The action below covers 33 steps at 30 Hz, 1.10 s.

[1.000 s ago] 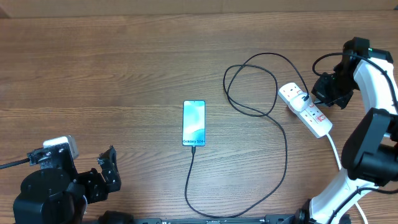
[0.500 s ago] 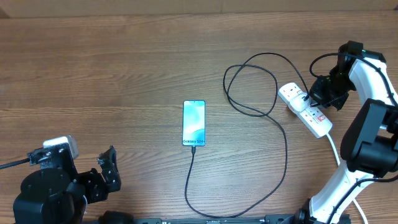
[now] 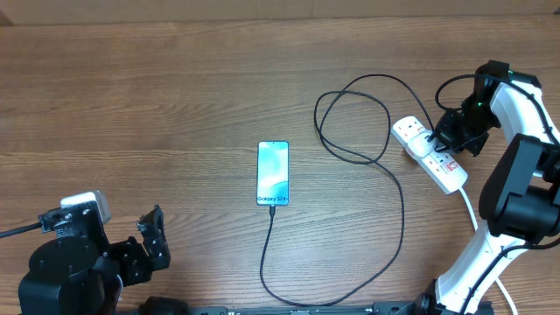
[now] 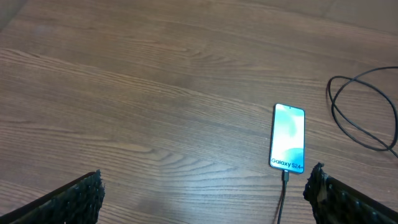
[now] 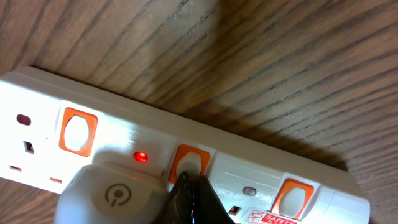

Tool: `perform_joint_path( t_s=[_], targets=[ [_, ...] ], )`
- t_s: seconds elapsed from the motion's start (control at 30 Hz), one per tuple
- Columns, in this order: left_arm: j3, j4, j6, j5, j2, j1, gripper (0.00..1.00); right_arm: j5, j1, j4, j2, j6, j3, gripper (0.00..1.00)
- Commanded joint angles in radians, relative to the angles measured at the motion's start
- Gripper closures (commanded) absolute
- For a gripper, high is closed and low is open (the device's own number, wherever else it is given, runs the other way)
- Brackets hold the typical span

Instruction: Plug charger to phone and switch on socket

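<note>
The phone [image 3: 273, 173] lies face up mid-table with its screen lit, and the black charger cable [image 3: 267, 254] is plugged into its bottom edge. That cable loops right to a white plug [image 5: 115, 194] seated in the socket [image 3: 429, 150]. My right gripper [image 5: 186, 182] is shut, its tips pressing on an orange switch [image 5: 189, 162] of the socket [image 5: 261, 168]. A red light [image 5: 141, 156] glows beside that switch. My left gripper [image 4: 202, 199] is open and empty near the front left, with the phone [image 4: 288, 137] ahead of its right finger.
The socket's thick white cord [image 3: 472, 214] runs toward the front right beside the right arm's base. Slack black cable [image 3: 350, 122] forms loops between the phone and the socket. Two other orange switches [image 5: 78, 130] show on the strip.
The right arm has shifted slightly left and down onto the socket. The left arm, phone and cable have not moved.
</note>
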Motion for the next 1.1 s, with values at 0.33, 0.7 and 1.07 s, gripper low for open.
perform_joint_path(
  t_s=[0.33, 0.7, 1.07],
  targets=[
    [-0.002, 0.0, -0.01, -0.013, -0.002, 0.0, 0.01, 0.108, -0.026, -0.302, -0.214, 0.025, 0.396, 0.96],
    [-0.002, -0.007, -0.01, -0.014, -0.003, 0.0, 0.0, -0.064, -0.026, 0.282, -0.773, 0.283, 0.543, 0.96],
    [-0.002, -0.007, -0.01, -0.014, -0.008, 0.0, 0.0, -0.116, -0.025, 0.434, -1.007, 0.281, 0.542, 0.86]
  ],
)
